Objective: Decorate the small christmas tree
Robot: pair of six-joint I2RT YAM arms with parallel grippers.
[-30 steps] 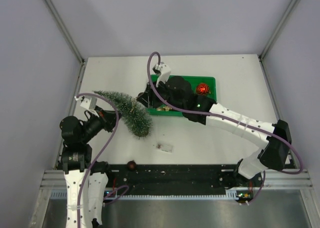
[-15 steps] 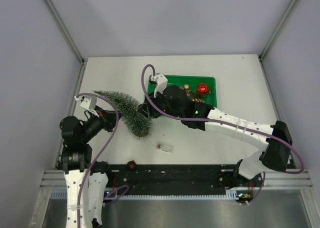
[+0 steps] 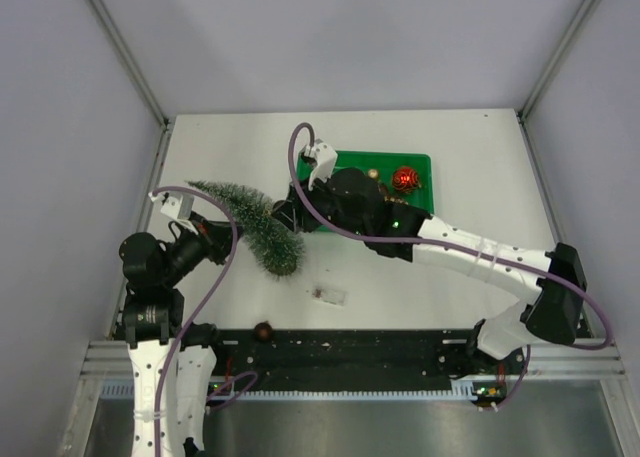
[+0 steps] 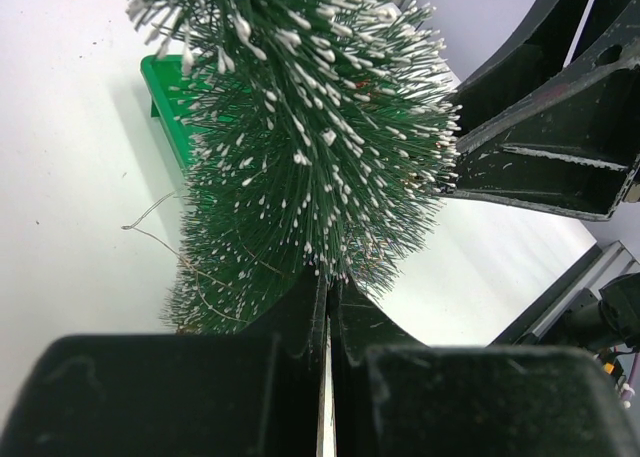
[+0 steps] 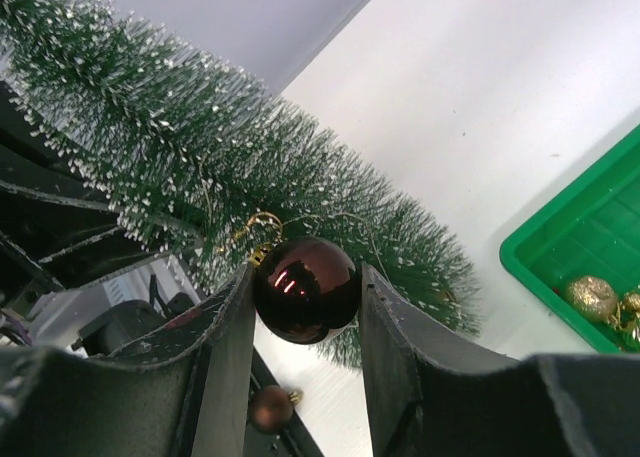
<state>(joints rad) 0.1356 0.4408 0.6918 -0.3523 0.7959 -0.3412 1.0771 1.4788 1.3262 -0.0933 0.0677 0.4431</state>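
Observation:
The small christmas tree (image 3: 255,222) is bristly green with frosted tips and is held tilted above the table, narrow tip to the far left. My left gripper (image 3: 218,229) is shut on it; in the left wrist view the jaws (image 4: 328,297) meet among the lower bristles of the tree (image 4: 310,127). My right gripper (image 3: 285,217) sits at the tree's right side, shut on a glossy dark brown ball ornament (image 5: 305,289) with a gold cap. That ball touches the branches of the tree (image 5: 200,147).
A green tray (image 3: 420,162) at the back holds a red ornament (image 3: 403,178) and gold ornaments (image 5: 585,295). Another brown ball (image 3: 263,330) lies at the table's near edge. A small clear scrap (image 3: 328,294) lies below the tree's base.
My right gripper has barely moved at the tree's side, carrying the dark ball. The left arm and the tree have barely shifted.

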